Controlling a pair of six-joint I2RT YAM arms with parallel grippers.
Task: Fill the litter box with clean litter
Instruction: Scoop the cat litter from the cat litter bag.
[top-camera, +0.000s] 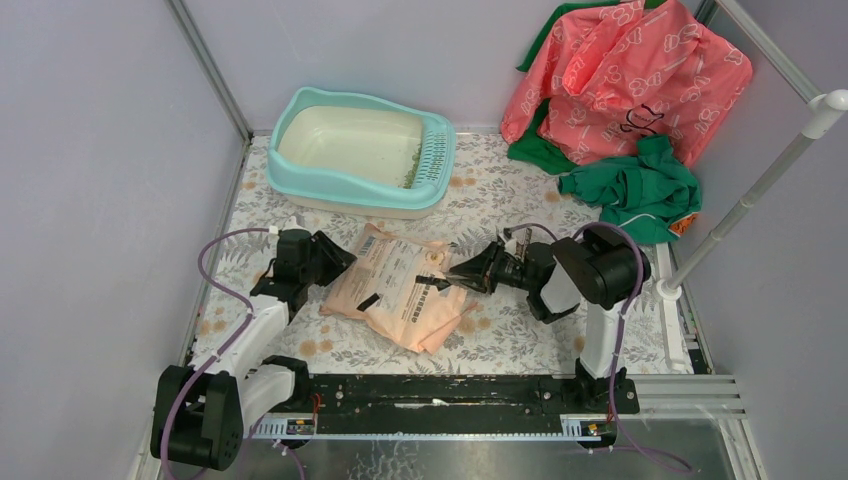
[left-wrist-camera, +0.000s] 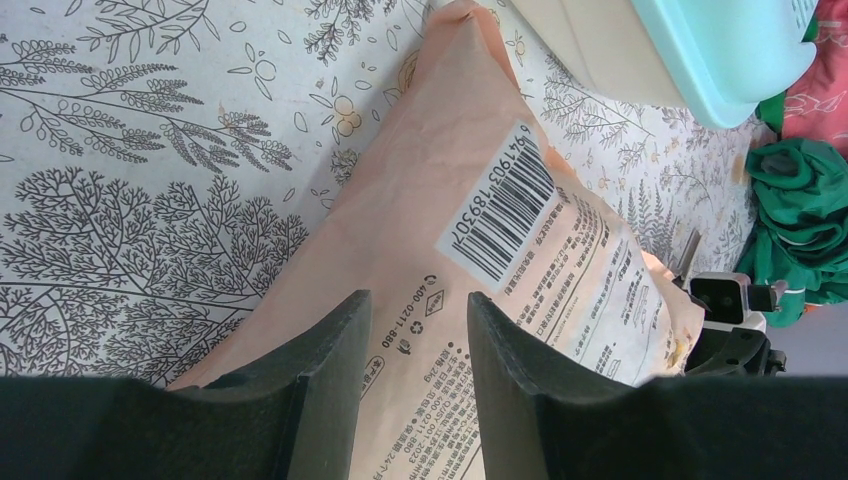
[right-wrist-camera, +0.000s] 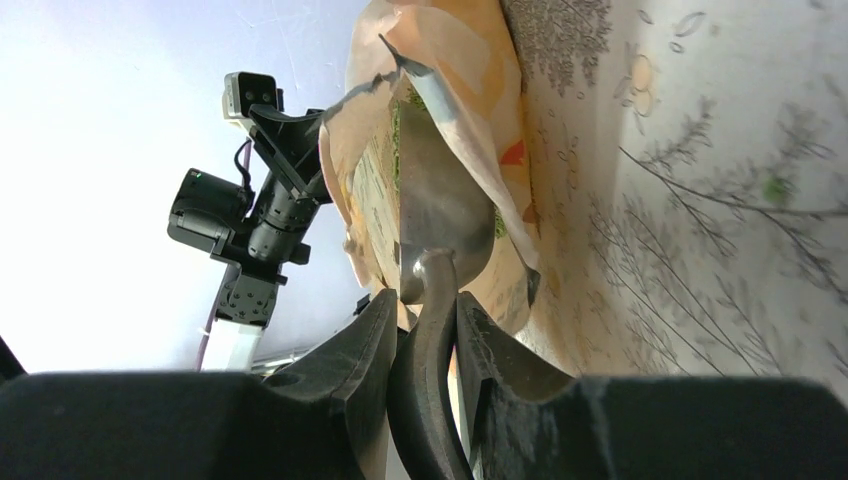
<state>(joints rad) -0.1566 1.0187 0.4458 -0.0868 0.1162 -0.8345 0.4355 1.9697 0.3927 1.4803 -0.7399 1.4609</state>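
Observation:
The light-teal litter box stands at the back left, and its cream basin holds a few green granules of clean litter by the grille. A peach paper bag lies between the arms. My left gripper is open at the bag's left end, with its jaws apart over the printed paper. My right gripper is shut on the handle of a grey scoop. The scoop's bowl sits inside the bag's torn mouth, and green litter shows beside it.
A pink printed cloth and a green cloth are heaped at the back right. A white pole slants along the right side. Grey walls close in on the left and the back. The litter box corner shows beyond the bag.

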